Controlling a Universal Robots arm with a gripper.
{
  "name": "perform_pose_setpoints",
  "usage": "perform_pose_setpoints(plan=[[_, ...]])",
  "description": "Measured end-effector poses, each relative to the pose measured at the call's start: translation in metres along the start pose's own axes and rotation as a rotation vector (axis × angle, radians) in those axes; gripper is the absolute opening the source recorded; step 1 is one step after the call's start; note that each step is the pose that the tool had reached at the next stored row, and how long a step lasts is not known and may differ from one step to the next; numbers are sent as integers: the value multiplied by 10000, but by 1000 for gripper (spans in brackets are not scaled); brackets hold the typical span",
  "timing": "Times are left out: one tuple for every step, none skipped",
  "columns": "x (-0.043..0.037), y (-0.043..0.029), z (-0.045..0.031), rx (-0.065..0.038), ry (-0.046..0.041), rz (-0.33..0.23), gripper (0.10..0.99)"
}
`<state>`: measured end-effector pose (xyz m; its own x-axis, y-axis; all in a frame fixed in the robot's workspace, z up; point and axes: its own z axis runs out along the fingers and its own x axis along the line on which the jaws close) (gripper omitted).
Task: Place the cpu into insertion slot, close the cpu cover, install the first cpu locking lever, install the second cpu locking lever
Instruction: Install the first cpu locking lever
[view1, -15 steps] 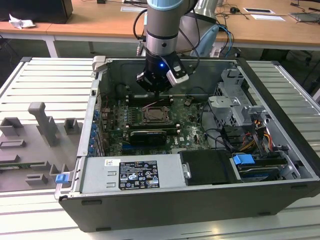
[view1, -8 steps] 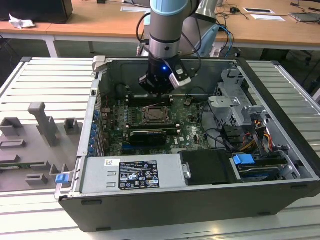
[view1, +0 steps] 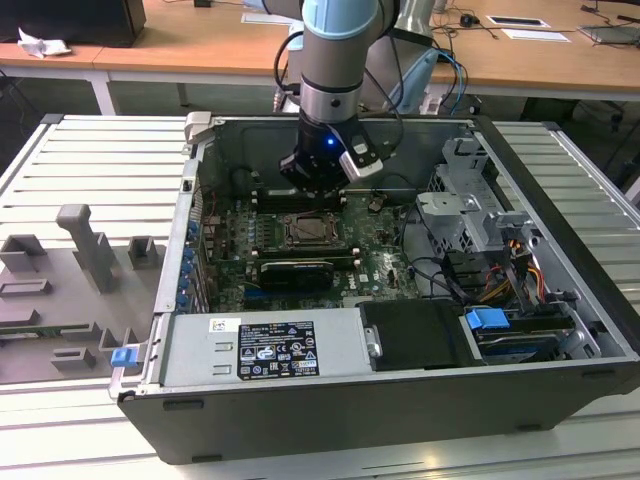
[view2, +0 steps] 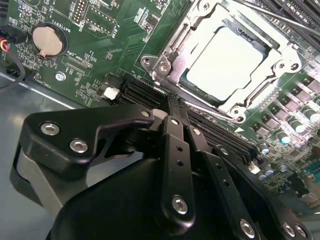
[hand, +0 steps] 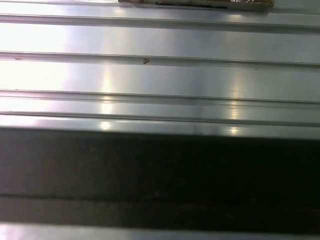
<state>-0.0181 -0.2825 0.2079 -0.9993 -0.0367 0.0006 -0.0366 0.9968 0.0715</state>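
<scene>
The cpu (view2: 225, 62), a pale square chip, lies flat in the insertion slot (view2: 165, 65) on the green board. The silvery cpu cover (view2: 282, 60) lies closed over its edges. In the exterior view the slot (view1: 305, 232) is in the middle of the open computer case. My gripper (view1: 318, 190) hangs just behind it, low over the board. In the second wrist view its black fingers (view2: 172, 150) run side by side. The gripper (view2: 167, 107) is shut, its tips over the black memory slots (view2: 145, 95) beside the socket, with nothing seen between them. A thin metal rod (view2: 280, 15) crosses past the socket's far side.
A grey drive cage (view1: 465, 215) and bundled cables fill the case on the exterior view's right. A labelled power supply (view1: 265, 350) lies along the front. Grey fixture blocks (view1: 85, 245) stand on the ribbed metal table (hand: 160, 75). A coin battery (view2: 47, 40) sits on the board.
</scene>
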Motion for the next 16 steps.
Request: perform_pose_setpoints(plan=[[-1,0,7,3,-1,2,106],[-1,-2,13,9,0,1,106],[-2,-2,18,13,0,1,106],[-2,-3,21,18,0,2,106],[-2,-4,26,27,1,1,106],[-2,-4,30,34,2,2,106],[-3,-5,33,45,4,0,106],[-3,-6,36,56,4,-1,106],[-3,-6,40,72,5,0,106],[-4,-7,46,85,3,1,106],[-5,-6,51,81,-1,1,106],[-5,-7,58,85,0,1,106],[-4,-9,66,94,5,3,106],[-4,-11,72,94,7,2,106],[-4,-12,71,73,7,0,106],[-5,-11,73,34,4,0,106]])
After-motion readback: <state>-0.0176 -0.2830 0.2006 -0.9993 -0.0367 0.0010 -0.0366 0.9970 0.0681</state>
